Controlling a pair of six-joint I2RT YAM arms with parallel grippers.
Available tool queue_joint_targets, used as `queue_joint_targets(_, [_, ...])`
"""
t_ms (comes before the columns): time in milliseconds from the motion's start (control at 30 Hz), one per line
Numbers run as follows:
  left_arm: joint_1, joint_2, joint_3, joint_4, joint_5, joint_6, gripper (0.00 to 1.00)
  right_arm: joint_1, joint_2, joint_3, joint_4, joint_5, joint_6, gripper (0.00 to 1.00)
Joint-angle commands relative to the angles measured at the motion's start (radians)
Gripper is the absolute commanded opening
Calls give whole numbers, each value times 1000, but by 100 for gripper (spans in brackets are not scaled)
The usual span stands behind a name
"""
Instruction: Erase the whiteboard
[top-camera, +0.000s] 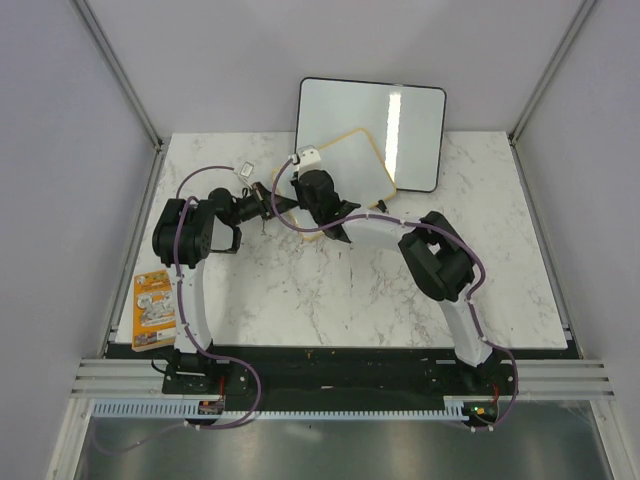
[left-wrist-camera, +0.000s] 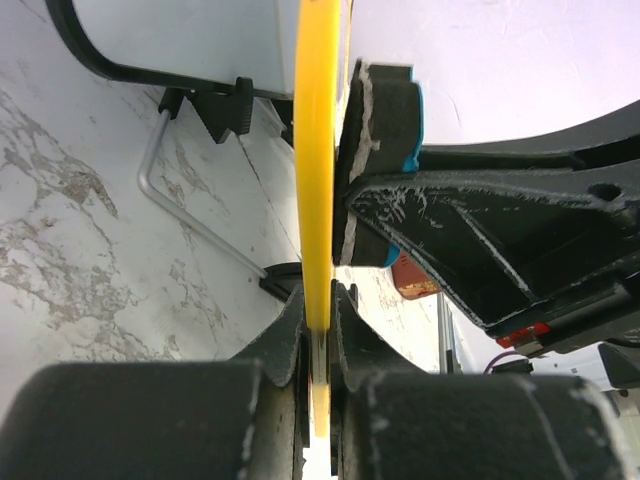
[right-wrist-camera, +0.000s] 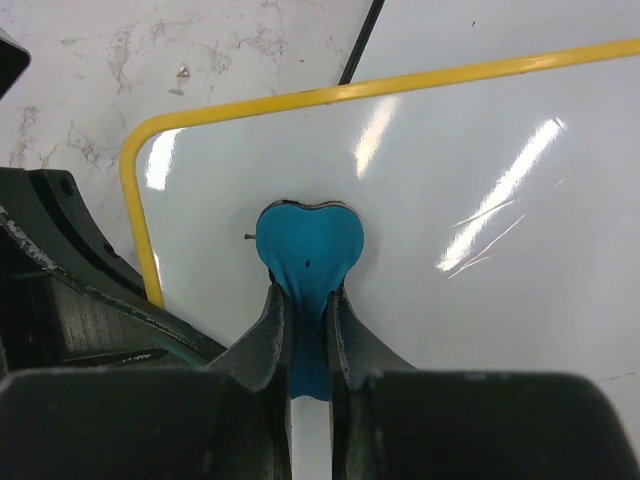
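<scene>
- One marble table (top-camera: 300, 290) carries everything; two arms are bolted at its near edge.
- One large black-framed board (top-camera: 420, 110) leans at the back of the table. Its face shows only light glare, and its bent wire stand (left-wrist-camera: 190, 215) rests on the marble.
- One whiteboard (top-camera: 365, 165) with a thin yellow frame lies tilted in front of the large board, overlapping its lower left part. One tiny dark speck sits just beside the eraser; no readable writing shows on its face.
- One orange printed packet (top-camera: 155, 310) lies flat at the table's left edge, well apart from the boards. Its lettering is too small to read.
- The left gripper (left-wrist-camera: 318, 300) has its fingers pinched narrowly on the whiteboard's yellow frame edge.
- The right gripper (right-wrist-camera: 308, 300) has its fingers clamped close on the stem of the eraser.
- One blue heart-shaped eraser (right-wrist-camera: 308, 245) with a dark pad presses against the whiteboard's face near a rounded corner.
</scene>
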Motion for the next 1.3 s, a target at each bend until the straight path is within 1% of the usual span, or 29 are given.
queue_joint_targets(0, [-30,13,-8,325,80,28,2,-14,121,153,-111,30,-24,0])
queue_joint_targets(67, [-30,13,-9,325,80,30,2,-14,153,223,-140,36,-29,0])
queue_joint_targets(100, [-30,13,-9,325,79,30,2,-14,178,282,-150,44,-35,0])
queue_joint_targets(200, [-30,15,-9,325,77,27,2,-17,204,350,-179,76,-35,0])
queue_joint_targets(300, [-30,15,-9,325,77,27,2,-34,193,346,-182,82,-31,0])
queue_joint_targets(367, [-28,16,-9,325,77,27,2,-41,178,318,-185,79,-31,0])
queue_joint_targets(433, [-28,16,-8,325,77,25,2,-46,149,257,-185,74,-34,0])
queue_joint_targets(600, [-30,15,-9,325,77,25,2,-44,63,59,-180,85,-3,0])
queue_joint_targets(667, [-30,16,-8,325,79,24,2,-46,37,-3,-197,96,30,0])
queue_joint_targets(733, [-28,18,-6,325,77,24,2,-49,26,-27,-260,100,61,0])
queue_joint_targets(867, [-30,16,-8,325,77,24,2,-69,-31,-163,-260,122,124,0])
queue_joint_targets(1100, [-30,19,-4,325,77,22,2,-138,-101,-303,-282,81,224,0])
queue_joint_targets(1233, [-28,18,-6,325,77,22,2,-147,-97,-314,-292,62,222,0])
queue_joint_targets(1267, [-28,19,-4,325,77,22,2,-146,-89,-305,-332,59,222,0])
